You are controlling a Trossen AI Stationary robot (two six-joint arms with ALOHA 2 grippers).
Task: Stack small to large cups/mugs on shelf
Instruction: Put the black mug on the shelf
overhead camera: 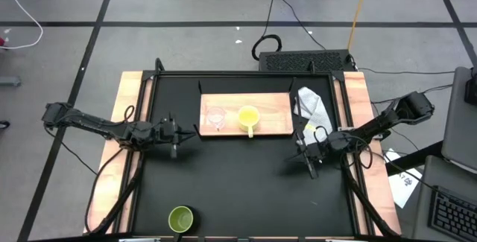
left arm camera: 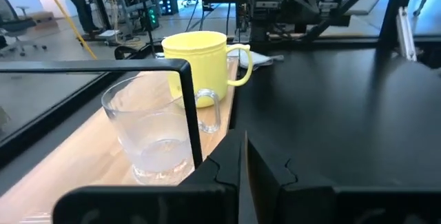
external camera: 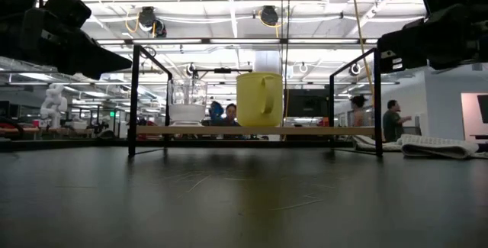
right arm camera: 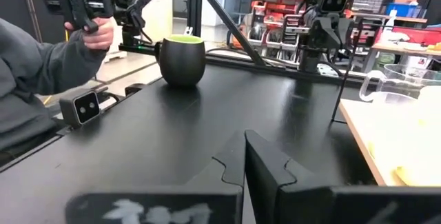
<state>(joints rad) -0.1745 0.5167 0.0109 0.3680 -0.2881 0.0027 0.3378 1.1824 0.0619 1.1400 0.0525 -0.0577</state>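
So both grippers, left (overhead camera: 174, 132) and right (overhead camera: 309, 155), seemingly closed and empty, flank the shelf (overhead camera: 277, 109), glass cup (overhead camera: 216, 118) and yellow mug (overhead camera: 248, 116) already up, green mug (overhead camera: 180, 219) waiting.

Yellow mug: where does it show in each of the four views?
High view: yellow mug at the middle of the shelf.
Low view: centre, on the shelf.
Left wrist view: upper middle, behind the glass cup.
Right wrist view: not identifiable.
Shared landmark: the glass cup beside it.
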